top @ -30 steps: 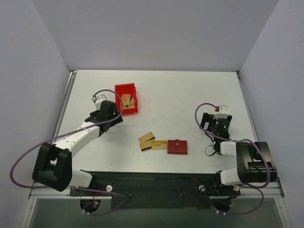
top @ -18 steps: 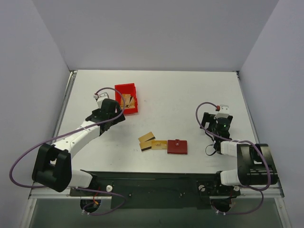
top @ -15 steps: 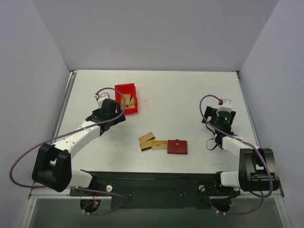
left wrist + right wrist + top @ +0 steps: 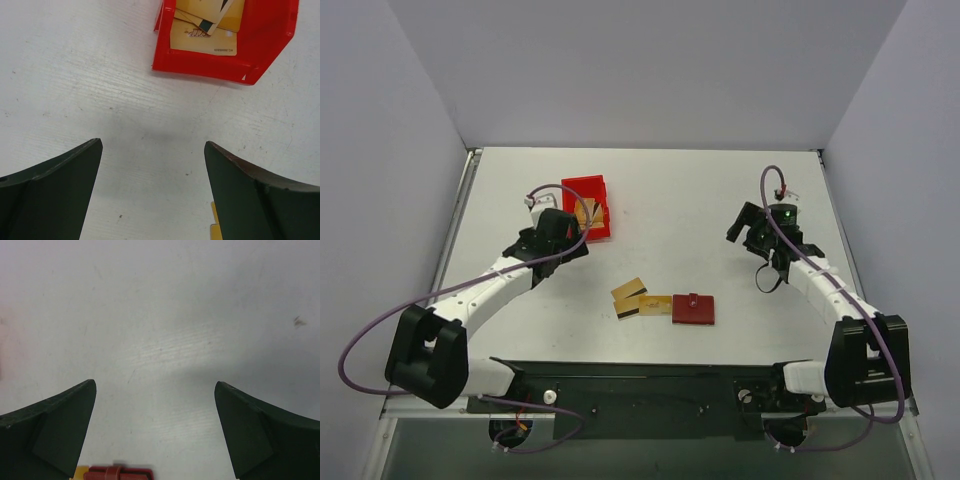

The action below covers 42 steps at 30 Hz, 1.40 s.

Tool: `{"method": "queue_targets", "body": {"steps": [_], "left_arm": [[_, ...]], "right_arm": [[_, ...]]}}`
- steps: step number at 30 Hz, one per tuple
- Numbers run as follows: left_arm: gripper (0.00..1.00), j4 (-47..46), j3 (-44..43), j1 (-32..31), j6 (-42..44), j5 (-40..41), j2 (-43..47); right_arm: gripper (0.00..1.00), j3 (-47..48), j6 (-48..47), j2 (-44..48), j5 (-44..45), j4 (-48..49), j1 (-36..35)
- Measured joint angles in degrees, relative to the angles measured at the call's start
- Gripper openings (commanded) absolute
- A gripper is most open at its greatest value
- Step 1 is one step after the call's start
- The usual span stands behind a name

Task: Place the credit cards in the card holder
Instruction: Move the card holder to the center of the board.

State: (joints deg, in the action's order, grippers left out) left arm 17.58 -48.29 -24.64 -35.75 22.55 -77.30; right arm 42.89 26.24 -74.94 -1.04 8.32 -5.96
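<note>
The left gripper [image 4: 152, 144] is wide open and holds nothing; its own camera shows bare table between the two dark fingers. Just beyond them stands the red bin [image 4: 210, 67], and that view shows what the overhead one barely resolves: several gold-tan cards [image 4: 205, 37] lying overlapped inside, one with a dark stripe. A yellow card corner [image 4: 215, 231] shows at the bottom edge beside the right-hand finger.

The right gripper [image 4: 155, 384] is also spread wide and empty above the white table [image 4: 670, 190]. At the bottom edge of its view, the top of the card holder [image 4: 119, 473] shows with its snap tab, a sliver of yellow just left of it.

From overhead, the layout is plain. The left gripper [image 4: 572, 232] sits by the bin's near left corner. The right gripper [image 4: 748, 230] hangs at the right, well apart from the closed dark red card holder [image 4: 692, 309] at centre front. The loose credit cards [image 4: 638, 298] lie just beside its left edge, overlapping one another.
</note>
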Motion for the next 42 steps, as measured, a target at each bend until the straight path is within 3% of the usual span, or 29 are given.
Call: {"method": "queue_targets", "body": {"steps": [7,17,27,36,38,42], "left_arm": [[0.95,-1.6,-1.4,-2.8,1.8,0.2,0.7],[0.95,-3.0,-2.6,-5.3,3.5,0.1,0.5],[0.94,-4.2,-3.3,-7.1,3.9,-0.5,-2.3],[0.94,-4.9,-3.7,-7.6,4.3,-1.0,-2.7],[0.94,-4.9,-4.2,-7.6,4.5,-1.0,-3.4],[0.94,-5.0,-5.3,-7.6,4.7,-1.0,-5.0]], "right_arm": [[0.98,-4.7,5.4,3.5,-7.9,-8.8,-5.3],[0.81,-17.3,8.7,15.8,-13.0,-14.8,-6.8],[0.64,-22.3,9.5,12.7,-21.9,-8.1,-6.8],[0.56,-22.6,10.2,7.6,-26.4,-0.7,-6.8],[0.52,-22.7,10.2,7.5,-26.5,-0.2,-6.9],[0.35,-22.9,10.2,6.9,-26.4,0.2,-6.9]]}}
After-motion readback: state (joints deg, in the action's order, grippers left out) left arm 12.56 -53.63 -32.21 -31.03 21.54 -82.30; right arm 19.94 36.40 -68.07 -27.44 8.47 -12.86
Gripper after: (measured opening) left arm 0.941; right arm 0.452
